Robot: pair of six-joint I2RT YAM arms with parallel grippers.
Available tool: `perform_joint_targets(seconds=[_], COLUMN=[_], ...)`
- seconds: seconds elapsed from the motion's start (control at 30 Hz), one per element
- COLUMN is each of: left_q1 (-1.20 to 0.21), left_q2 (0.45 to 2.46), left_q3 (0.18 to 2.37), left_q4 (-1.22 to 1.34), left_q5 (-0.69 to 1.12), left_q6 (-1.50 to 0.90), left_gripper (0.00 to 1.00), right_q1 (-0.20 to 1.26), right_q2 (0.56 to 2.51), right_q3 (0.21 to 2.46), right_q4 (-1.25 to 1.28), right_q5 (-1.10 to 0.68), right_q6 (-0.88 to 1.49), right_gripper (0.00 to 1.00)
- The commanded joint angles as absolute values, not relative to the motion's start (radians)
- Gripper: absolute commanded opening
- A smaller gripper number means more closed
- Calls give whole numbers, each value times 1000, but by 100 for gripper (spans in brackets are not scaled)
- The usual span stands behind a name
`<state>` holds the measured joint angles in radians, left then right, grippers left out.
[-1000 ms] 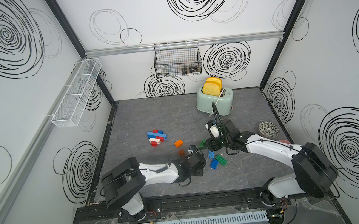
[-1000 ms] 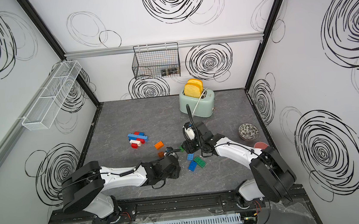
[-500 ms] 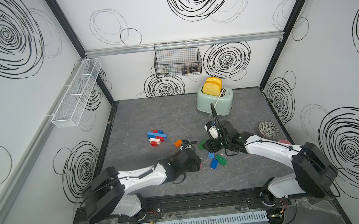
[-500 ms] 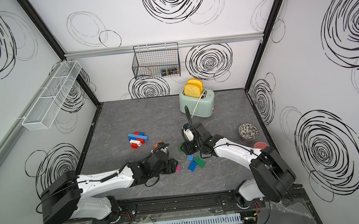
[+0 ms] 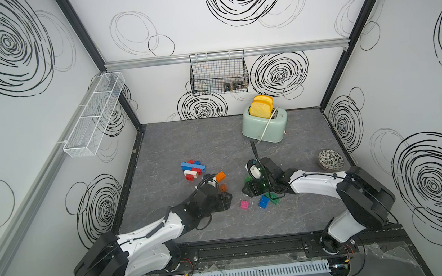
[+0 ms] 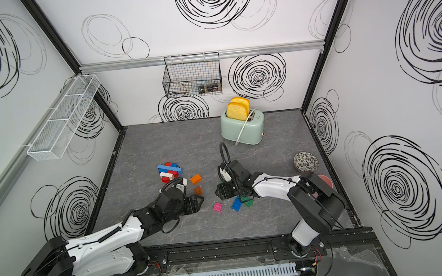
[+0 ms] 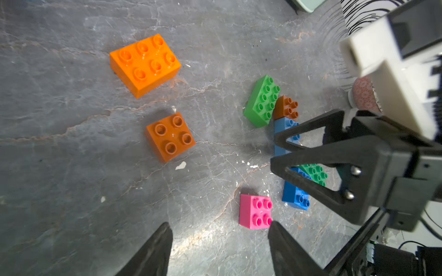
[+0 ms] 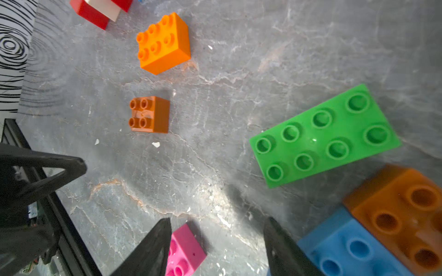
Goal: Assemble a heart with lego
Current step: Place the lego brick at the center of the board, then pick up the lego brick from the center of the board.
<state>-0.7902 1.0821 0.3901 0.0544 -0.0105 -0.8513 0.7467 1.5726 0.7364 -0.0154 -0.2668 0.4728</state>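
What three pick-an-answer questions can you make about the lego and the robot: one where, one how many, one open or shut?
1. Where is the small pink square plastic brick? A) in the wire basket B) on the grey marbled tabletop C) on the toaster
2. How many studs top the bright orange oblong plastic brick? A) four B) six C) eight
3. How is the left gripper? A) open, empty B) shut on a green brick C) shut on a white brick
1 B: it lies studs-up on the tabletop. 2 B: two rows of three studs. 3 A: its jaws stand apart, nothing between them.
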Motion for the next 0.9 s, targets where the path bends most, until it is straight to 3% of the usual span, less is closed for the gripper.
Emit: perform_joint_targets(seconds=[0.0,0.57,0.7,0.87], left_q1=[-770,-675,-659,-641], left_q2=[1058,995,996,989], left_q3=[359,278,273,267], left_q4=[107,130,131,128], left_q5=[27,69,75,83], left_q6=[-838,-838,-835,-830], left_gripper=[68,68,68,68], right_q1=[723,664,701,765], right_q2=[1609,1797,1861,1929], right_q3=[727,927,1013,1096], right_q4=[25,-53,-132,-230], right_q5=[-265,-168,-89,15], right_q6=[528,420,356,288], right_gripper=[66,69,67,56])
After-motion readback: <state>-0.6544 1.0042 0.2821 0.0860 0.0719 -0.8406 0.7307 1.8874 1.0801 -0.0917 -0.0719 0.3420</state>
